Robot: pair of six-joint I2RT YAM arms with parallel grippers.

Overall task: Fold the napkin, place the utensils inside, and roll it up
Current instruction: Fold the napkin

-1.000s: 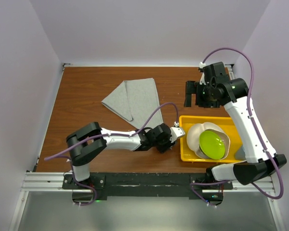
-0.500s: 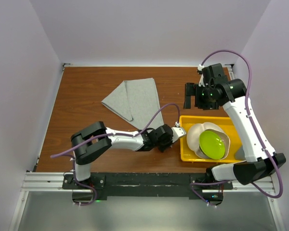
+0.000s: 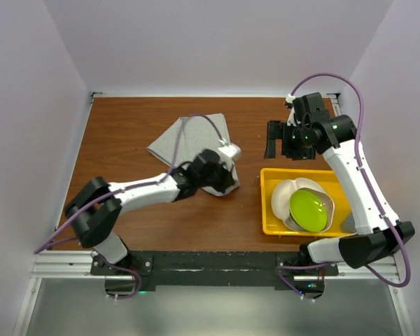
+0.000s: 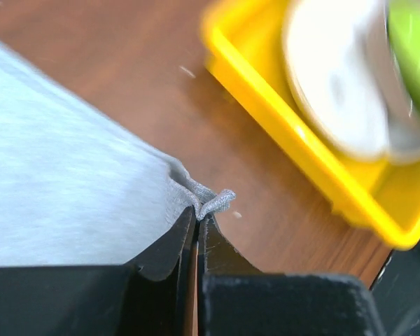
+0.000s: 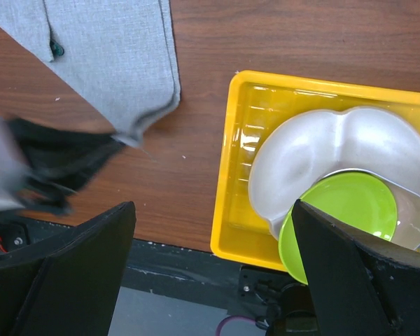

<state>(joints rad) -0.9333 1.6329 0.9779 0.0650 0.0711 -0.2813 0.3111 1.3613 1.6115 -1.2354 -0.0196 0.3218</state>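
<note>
The light grey napkin [image 3: 189, 140] lies folded on the brown table, left of centre. My left gripper [image 3: 225, 187] is at its near right corner. In the left wrist view the gripper [image 4: 197, 213] is shut, and the napkin's [image 4: 70, 196] corner is bunched up between the tips. My right gripper [image 3: 281, 143] hangs high over the back right of the table. Its fingers stand wide open with nothing between them [image 5: 211, 210], and below it lies bare table. The utensils are out of view.
A yellow tray [image 3: 266, 203] sits near the front right and holds a white bowl [image 3: 294, 190] and a green bowl [image 3: 310, 210]. Its left rim [image 5: 227, 175] lies a short way right of the pinched corner. White walls close in the table on three sides.
My left arm swung from the tray's left edge back and left to the napkin's near corner, and its jaws closed on the cloth. The right arm barely moved.
</note>
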